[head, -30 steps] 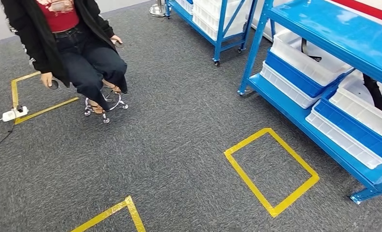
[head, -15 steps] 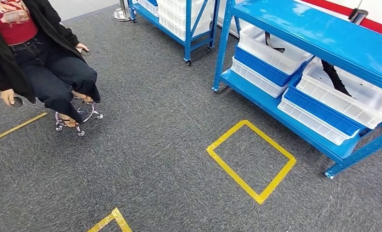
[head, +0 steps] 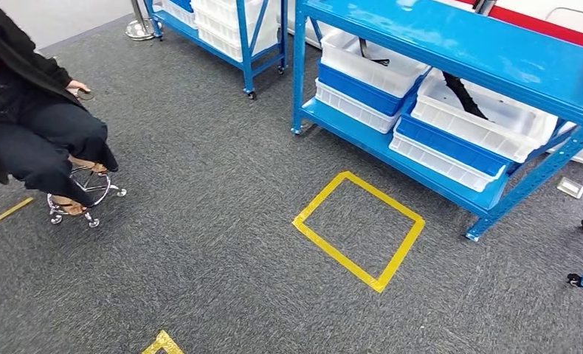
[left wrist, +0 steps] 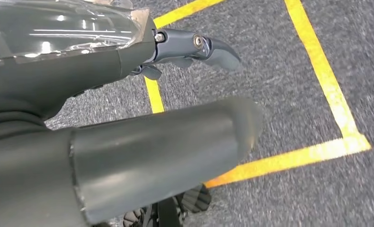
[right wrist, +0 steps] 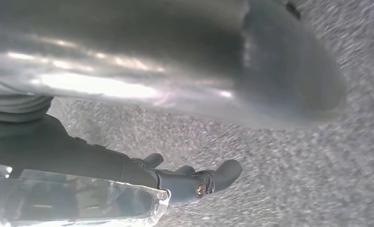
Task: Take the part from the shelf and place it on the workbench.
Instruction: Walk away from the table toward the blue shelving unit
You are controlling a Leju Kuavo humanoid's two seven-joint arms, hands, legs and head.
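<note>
A blue metal shelf (head: 451,44) stands at the upper right of the head view. On its lower level sit white and blue bins (head: 451,144). A long black part (head: 463,94) lies in the right white bin, and another black part (head: 373,53) lies in the left white bin. My left hand (left wrist: 142,94) hangs over grey carpet with its fingers (left wrist: 213,47) apart and nothing in it. My right hand (right wrist: 175,118) also hangs over the carpet, its fingers (right wrist: 213,179) apart and empty.
A yellow tape square (head: 359,228) marks the carpet in front of the shelf. A person in dark clothes (head: 30,140) sits on a wheeled stool (head: 78,199) at the left. A second blue shelf cart (head: 222,26) with white bins stands farther back.
The whole picture has slid left as the camera turned right. More of the shelf and its bins shows now, and the person sits nearer the left edge.
</note>
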